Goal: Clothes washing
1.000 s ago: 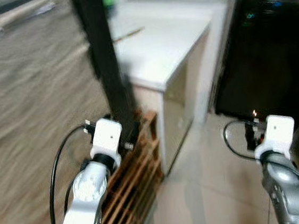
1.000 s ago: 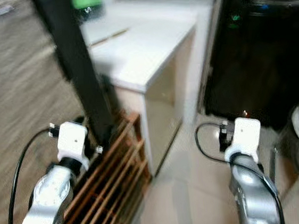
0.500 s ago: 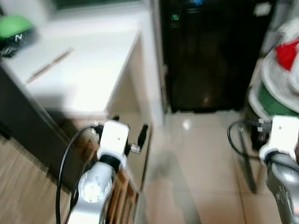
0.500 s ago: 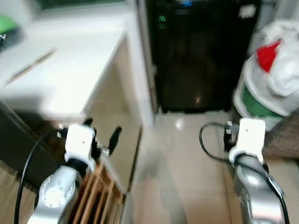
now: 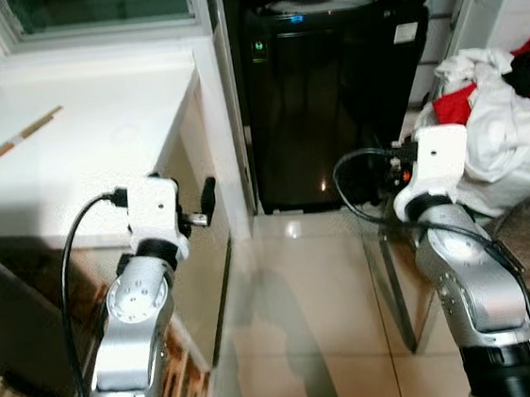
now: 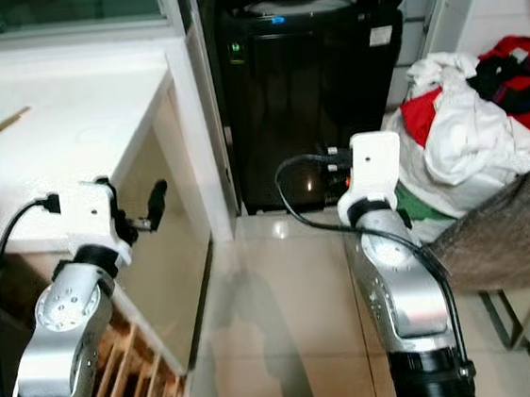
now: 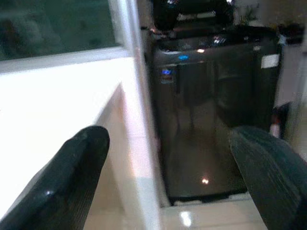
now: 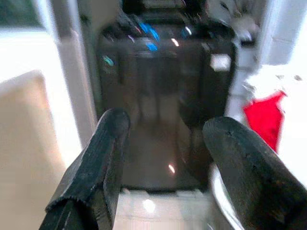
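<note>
Both grippers, left gripper (image 7: 168, 182) and right gripper (image 8: 165, 177), hang wide apart and empty before my black washing machine (image 5: 334, 87) (lid up, panel lit), which stands between the white counter (image 5: 80, 151) and a heap of clothes (image 6: 472, 134) on a chair (image 6: 524, 228).

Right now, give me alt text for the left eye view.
A black washing machine stands straight ahead, with a white counter to its left and piled clothes to its right. Both arms are raised, the left claw empty.
</note>
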Tool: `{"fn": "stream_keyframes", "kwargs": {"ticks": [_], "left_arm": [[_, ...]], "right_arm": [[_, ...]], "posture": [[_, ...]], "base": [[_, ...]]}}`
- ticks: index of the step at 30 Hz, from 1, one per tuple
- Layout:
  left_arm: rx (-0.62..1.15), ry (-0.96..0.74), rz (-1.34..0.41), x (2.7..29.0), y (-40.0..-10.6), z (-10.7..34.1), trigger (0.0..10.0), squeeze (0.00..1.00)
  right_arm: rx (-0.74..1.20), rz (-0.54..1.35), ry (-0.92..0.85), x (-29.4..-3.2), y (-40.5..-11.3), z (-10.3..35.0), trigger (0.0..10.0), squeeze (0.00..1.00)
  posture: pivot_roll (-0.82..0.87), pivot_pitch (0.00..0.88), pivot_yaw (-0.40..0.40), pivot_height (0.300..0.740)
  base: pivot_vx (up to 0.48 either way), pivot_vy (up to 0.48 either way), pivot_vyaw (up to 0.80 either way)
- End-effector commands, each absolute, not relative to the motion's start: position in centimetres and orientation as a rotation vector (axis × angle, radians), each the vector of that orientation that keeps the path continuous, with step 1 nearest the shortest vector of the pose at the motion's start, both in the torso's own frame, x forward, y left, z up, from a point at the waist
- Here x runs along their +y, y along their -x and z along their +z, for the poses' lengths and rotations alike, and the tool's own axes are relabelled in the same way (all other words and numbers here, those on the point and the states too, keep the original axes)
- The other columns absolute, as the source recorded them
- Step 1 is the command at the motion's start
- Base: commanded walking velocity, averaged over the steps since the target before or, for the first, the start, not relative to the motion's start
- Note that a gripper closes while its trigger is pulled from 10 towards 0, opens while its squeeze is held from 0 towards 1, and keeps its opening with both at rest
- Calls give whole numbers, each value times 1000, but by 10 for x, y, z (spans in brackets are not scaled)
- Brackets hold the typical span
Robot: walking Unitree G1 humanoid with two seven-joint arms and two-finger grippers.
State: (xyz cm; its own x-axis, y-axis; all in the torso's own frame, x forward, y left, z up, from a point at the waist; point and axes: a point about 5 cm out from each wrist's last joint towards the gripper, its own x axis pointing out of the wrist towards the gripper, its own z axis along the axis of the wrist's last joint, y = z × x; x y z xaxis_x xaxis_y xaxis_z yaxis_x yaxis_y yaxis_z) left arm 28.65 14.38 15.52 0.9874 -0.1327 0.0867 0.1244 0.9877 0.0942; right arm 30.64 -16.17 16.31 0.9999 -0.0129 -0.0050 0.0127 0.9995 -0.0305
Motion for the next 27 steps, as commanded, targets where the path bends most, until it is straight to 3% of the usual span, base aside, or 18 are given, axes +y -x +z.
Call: {"fn": "stream_keyframes", "kwargs": {"ticks": [1,14,19,27], "left_arm": [[-107,-111,-99,152,-286,162,10000,0],[-99,-110,-97,151,-286,167,10000,0],[-93,-109,-107,151,-287,168,10000,0],[-64,-112,-118,148,-285,160,10000,0]], "right_arm": [[47,-14,30,-159,-312,162,10000,0],[71,-4,23,-155,-316,162,10000,0],[88,24,41,-150,-315,160,10000,0],[110,41,49,-148,-313,154,10000,0]], "posture": [[-40,0,8,740],[-37,0,20,740],[-46,0,32,740],[-48,0,27,740]], "base": [[349,0,0],[378,0,0],[395,0,-540],[394,0,0]]}}
